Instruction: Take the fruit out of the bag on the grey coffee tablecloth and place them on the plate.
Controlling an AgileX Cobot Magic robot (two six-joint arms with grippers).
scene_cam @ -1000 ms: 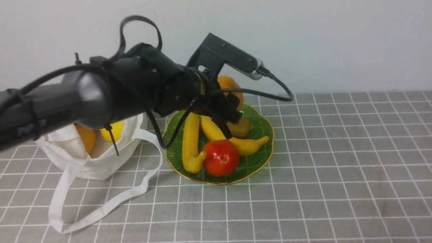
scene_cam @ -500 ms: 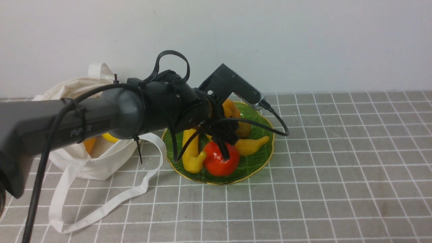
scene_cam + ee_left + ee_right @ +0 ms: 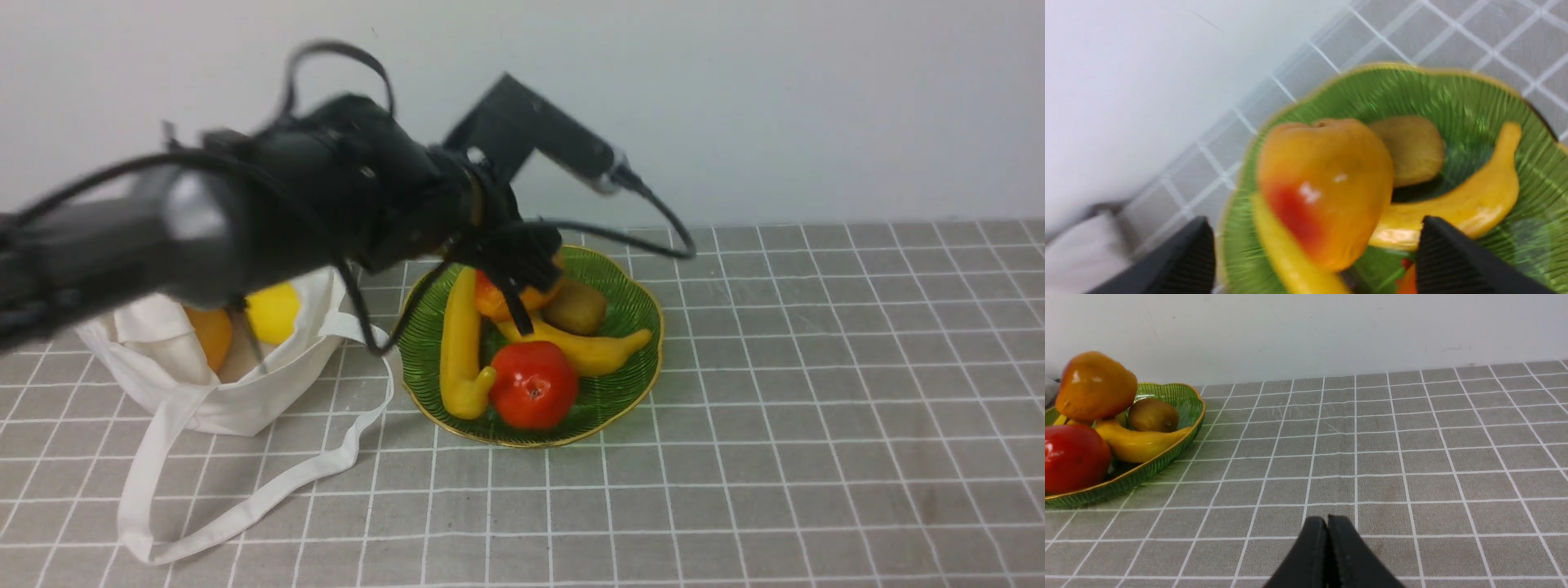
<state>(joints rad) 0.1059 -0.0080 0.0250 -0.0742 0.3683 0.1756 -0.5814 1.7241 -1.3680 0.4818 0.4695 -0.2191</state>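
Observation:
The orange-yellow fruit with a red blush (image 3: 1327, 183) lies on two yellow bananas in the green plate (image 3: 645, 327), toward its back. My left gripper (image 3: 1314, 220) hangs open just above it, a finger on each side with a gap to the fruit. A red round fruit (image 3: 532, 384) sits at the plate's front. The cream bag (image 3: 220, 400) lies left of the plate on the grey coffee tablecloth (image 3: 816, 408), with a lemon (image 3: 273, 314) and an orange (image 3: 208, 335) inside. My right gripper (image 3: 1327, 518) is shut, low over bare cloth.
Two bananas (image 3: 461, 343) and a brown kiwi (image 3: 575, 310) also fill the plate. The bag's long strap (image 3: 245, 506) loops over the cloth toward the front. A white wall stands close behind the plate.
The left arm dipped to the plate with the blushed fruit and has risen again. The fruit now rests on the bananas, free of the fingers.

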